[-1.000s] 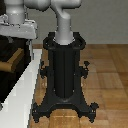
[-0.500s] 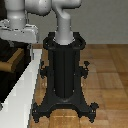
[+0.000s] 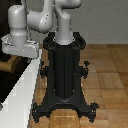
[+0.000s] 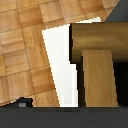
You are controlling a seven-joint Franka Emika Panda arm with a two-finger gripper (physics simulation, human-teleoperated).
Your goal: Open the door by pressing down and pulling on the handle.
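Note:
The door (image 3: 6,82) is a dark panel with a white frame edge (image 3: 26,90) at the exterior view's left. Only a small tan part of the handle (image 3: 10,63) shows there, just below my grey gripper (image 3: 19,52). The gripper hangs over the door's edge and its fingers are hidden. In the wrist view the tan handle (image 4: 99,75) runs as a flat lever from a darker round bar. It lies over the white frame edge (image 4: 60,65) and the dark door (image 4: 122,75). Nothing shows whether the gripper touches the handle.
The black robot pedestal (image 3: 64,75) with its spread feet stands mid-view on the wooden parquet floor (image 3: 107,75). A dark grey strip of the gripper body (image 4: 64,117) crosses the wrist view.
The arm's hand has come down a little towards the handle at the door's edge. The door has not visibly moved.

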